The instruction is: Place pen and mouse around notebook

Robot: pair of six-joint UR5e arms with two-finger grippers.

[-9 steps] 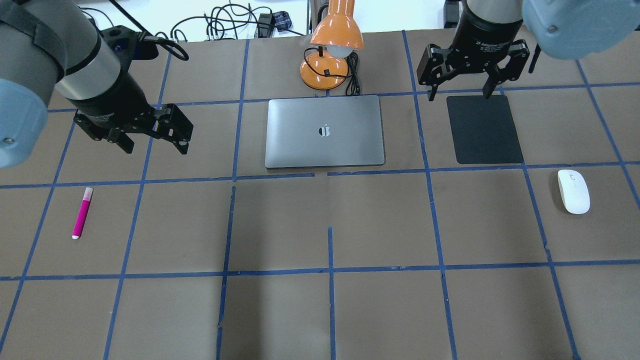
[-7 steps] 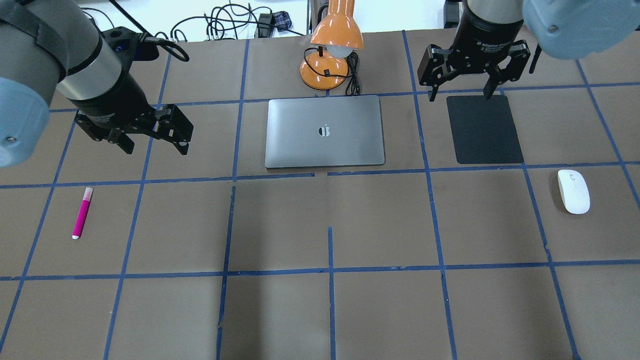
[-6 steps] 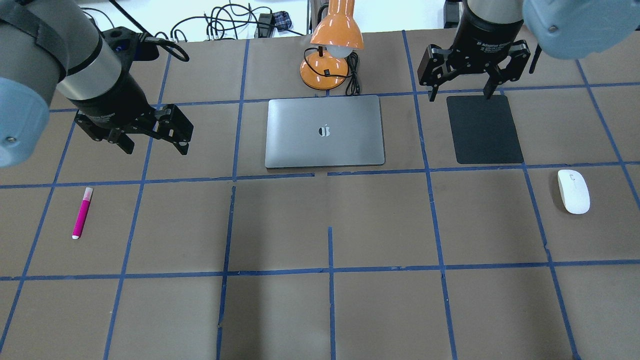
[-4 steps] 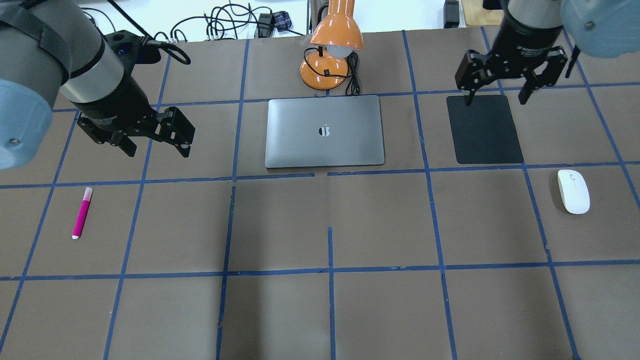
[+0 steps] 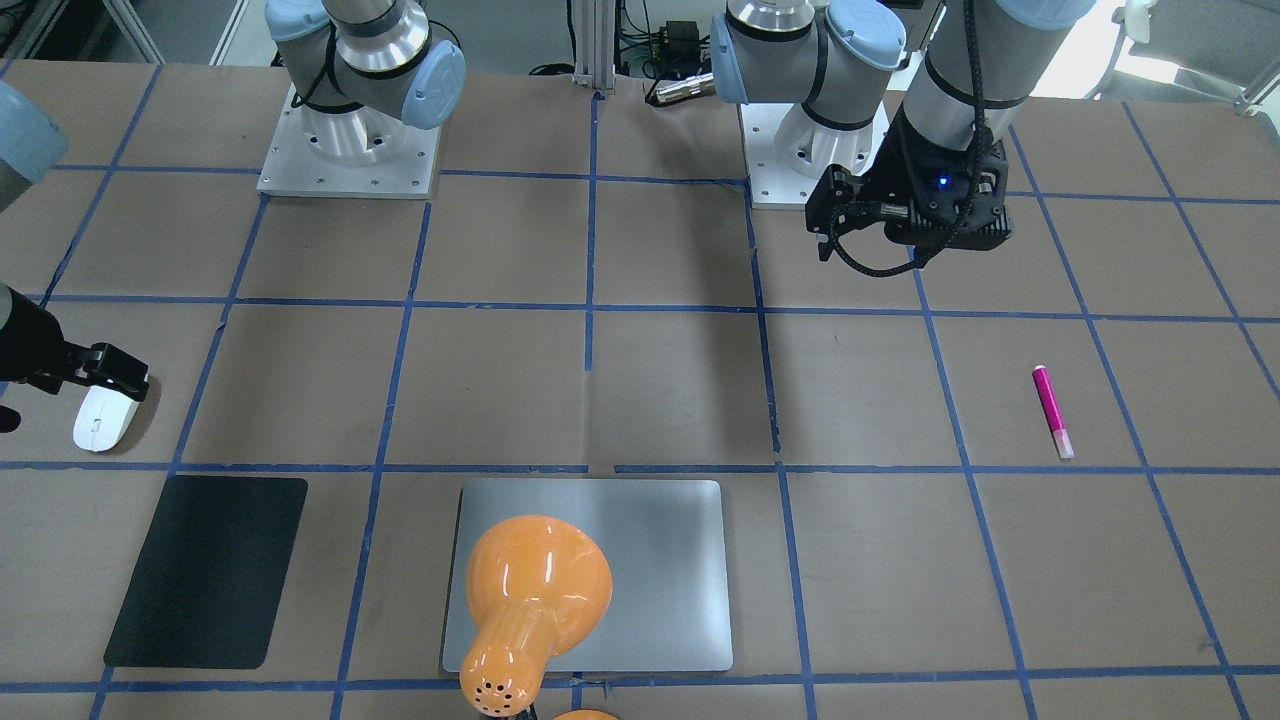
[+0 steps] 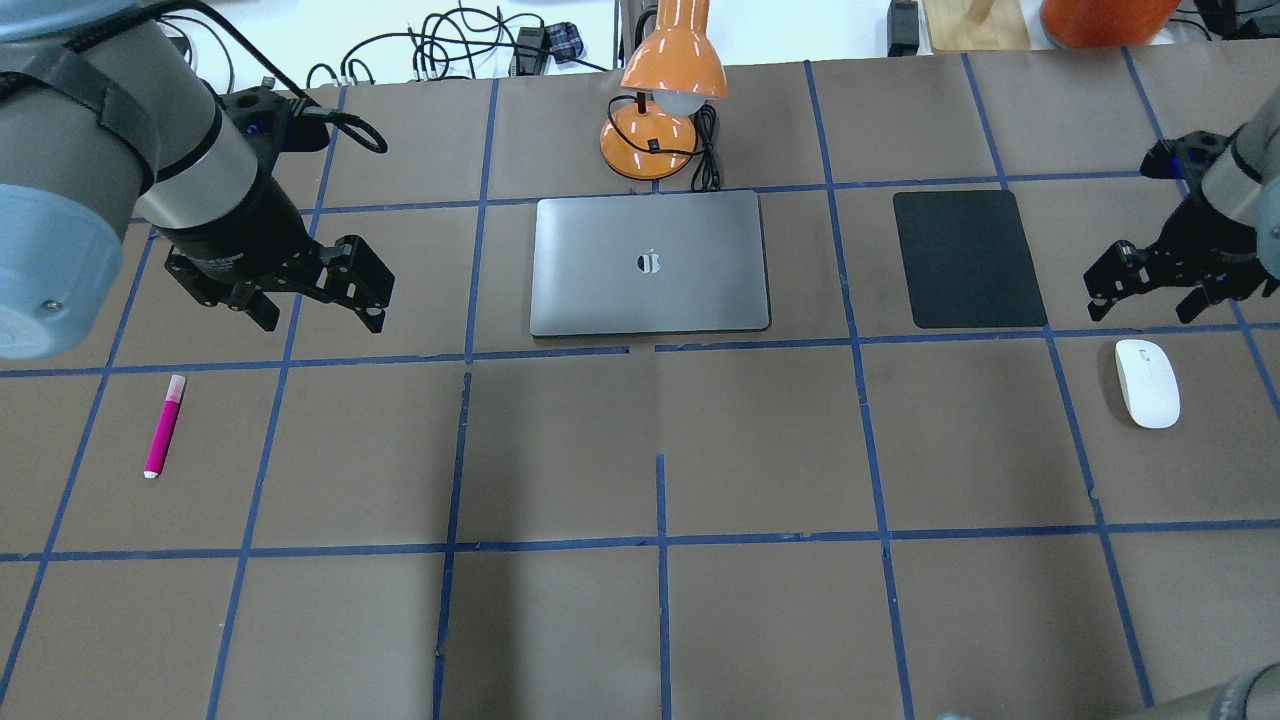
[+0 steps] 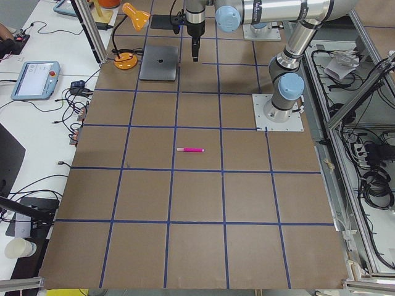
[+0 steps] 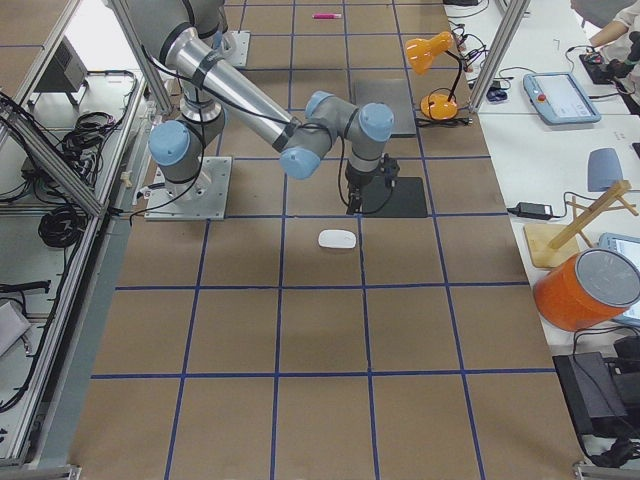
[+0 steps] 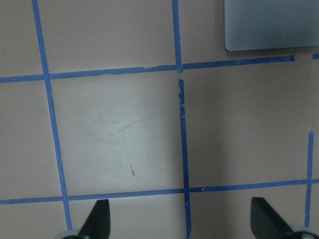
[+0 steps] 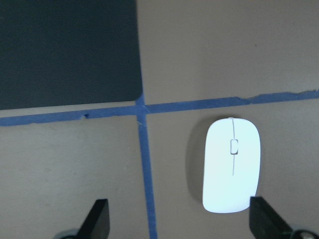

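Observation:
The magenta pen lies on the table's front left, its pale cap pointing away from me. My left gripper hangs open and empty behind and to the right of it, between pen and notebook. The silver notebook lies flat at centre back; its corner shows in the left wrist view. The white mouse rests at the far right. My right gripper hovers open just behind the mouse. In the right wrist view the mouse lies toward the right finger, untouched.
A black mat lies between notebook and mouse. An orange desk lamp with its cord stands behind the notebook, its shade leaning over the notebook's back edge. Blue tape lines grid the brown table. Cables lie beyond the far edge.
My right gripper has swung right and toward me, from over the mat's far edge to just behind the mouse. The left gripper has drifted slightly nearer. Pen, mouse and notebook have not moved.

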